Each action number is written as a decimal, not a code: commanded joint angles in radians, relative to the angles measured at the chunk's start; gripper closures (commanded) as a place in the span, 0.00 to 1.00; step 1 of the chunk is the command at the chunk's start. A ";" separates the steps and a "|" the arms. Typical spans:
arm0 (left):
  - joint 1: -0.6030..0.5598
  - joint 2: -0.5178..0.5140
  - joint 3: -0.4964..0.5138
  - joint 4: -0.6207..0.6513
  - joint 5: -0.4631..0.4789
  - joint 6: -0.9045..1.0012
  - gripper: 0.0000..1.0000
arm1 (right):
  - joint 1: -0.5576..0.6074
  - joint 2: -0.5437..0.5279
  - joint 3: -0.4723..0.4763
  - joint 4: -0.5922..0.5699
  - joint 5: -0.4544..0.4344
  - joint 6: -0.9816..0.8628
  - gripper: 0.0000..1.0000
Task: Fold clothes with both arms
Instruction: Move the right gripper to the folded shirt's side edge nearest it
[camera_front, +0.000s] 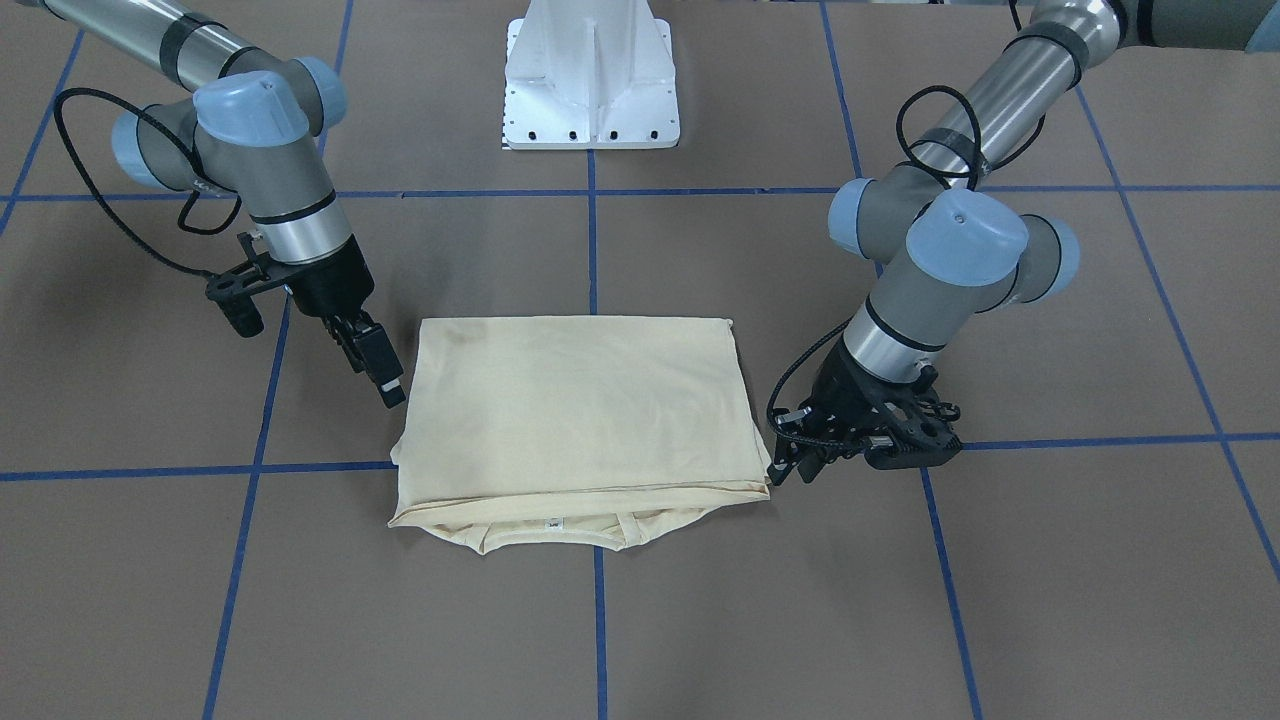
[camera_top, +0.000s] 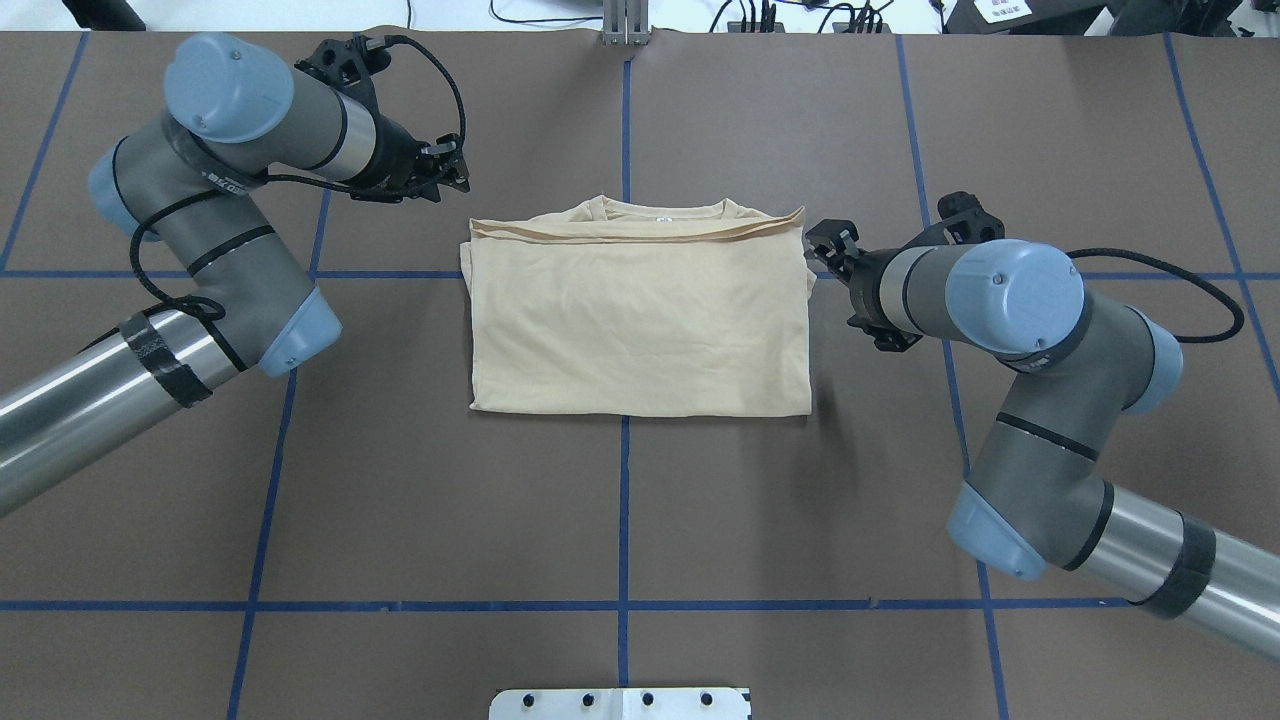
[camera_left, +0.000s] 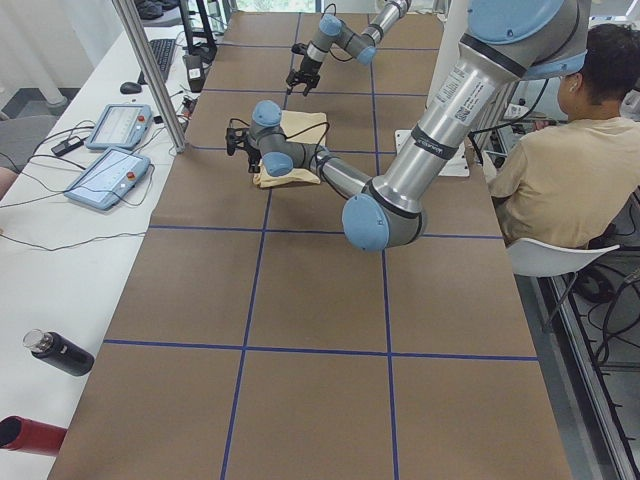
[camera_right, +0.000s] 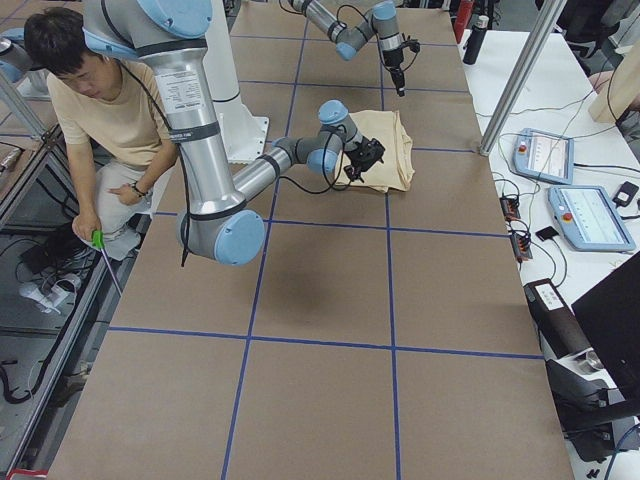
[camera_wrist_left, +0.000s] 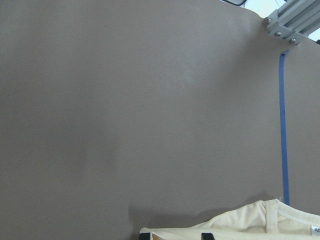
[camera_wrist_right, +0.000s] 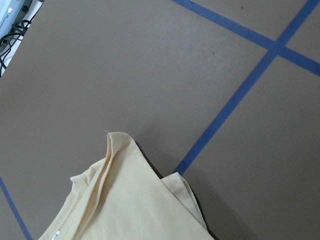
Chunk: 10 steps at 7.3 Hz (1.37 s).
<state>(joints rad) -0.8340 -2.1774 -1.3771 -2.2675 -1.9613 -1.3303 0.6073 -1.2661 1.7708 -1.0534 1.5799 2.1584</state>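
Shirt is lying folded to a rectangle at table centre, collar at 12 o'clock, perhaps one fold remaining; left hand is hovering at its 10 o'clock, part open, empty; right hand at 2 o'clock, wide open.

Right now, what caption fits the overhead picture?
Left gripper and right gripper flank a folded cream shirt on the table.

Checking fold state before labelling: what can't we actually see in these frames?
shirt underside and inner layers: covered by the fold, every view.
right gripper jaws: edge-on in the front-facing view, absent from its wrist view; wide open in the overhead view.
left gripper fingertips: cut by the left wrist view's bottom edge; contact with shirt unclear.
neck label text: too small.
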 joint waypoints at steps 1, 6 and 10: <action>0.001 0.068 -0.083 -0.001 -0.020 0.006 0.54 | -0.079 -0.019 0.036 0.000 -0.056 0.191 0.00; 0.004 0.065 -0.092 -0.001 -0.016 0.008 0.54 | -0.181 -0.021 -0.001 -0.048 -0.092 0.187 0.01; 0.006 0.065 -0.085 -0.001 -0.014 0.003 0.54 | -0.189 -0.007 0.006 -0.096 -0.090 0.187 0.29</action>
<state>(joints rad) -0.8284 -2.1129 -1.4648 -2.2688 -1.9769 -1.3249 0.4199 -1.2743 1.7765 -1.1415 1.4889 2.3450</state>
